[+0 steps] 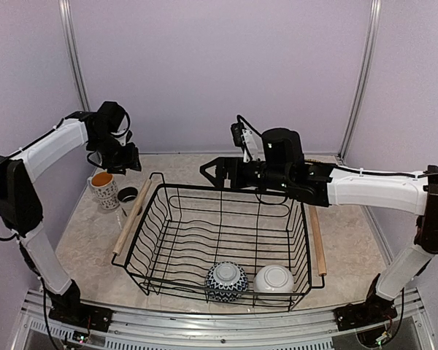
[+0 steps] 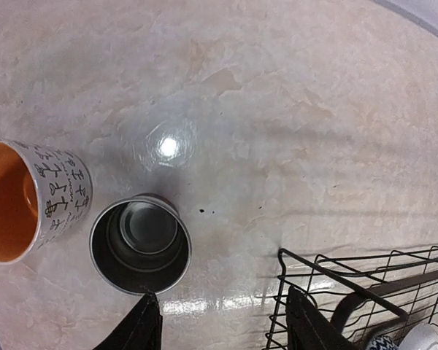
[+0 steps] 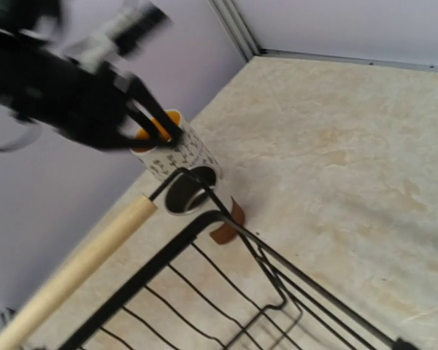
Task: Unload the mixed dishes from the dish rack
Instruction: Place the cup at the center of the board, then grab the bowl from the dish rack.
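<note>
the white-and-black left arm (image 1: 47, 149) climbs from its base, bends at a black elbow and reaches rightward, its black wrist turned down. the left end effector (image 1: 128, 163) hangs with its two black fingers (image 2: 144, 327) spread apart, nothing between them. the white-and-black right arm (image 1: 372, 191) rises, bends and stretches leftward, nearly level. the right end effector (image 1: 213, 172) points left; how its jaws stand cannot be made out.

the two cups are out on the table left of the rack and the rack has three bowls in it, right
Not quite: the dish rack holds two bowls, not three, the blue-patterned bowl and the white bowl, as the top external view shows. The tall patterned cup and the shorter cup do stand on the table to its left.
</note>
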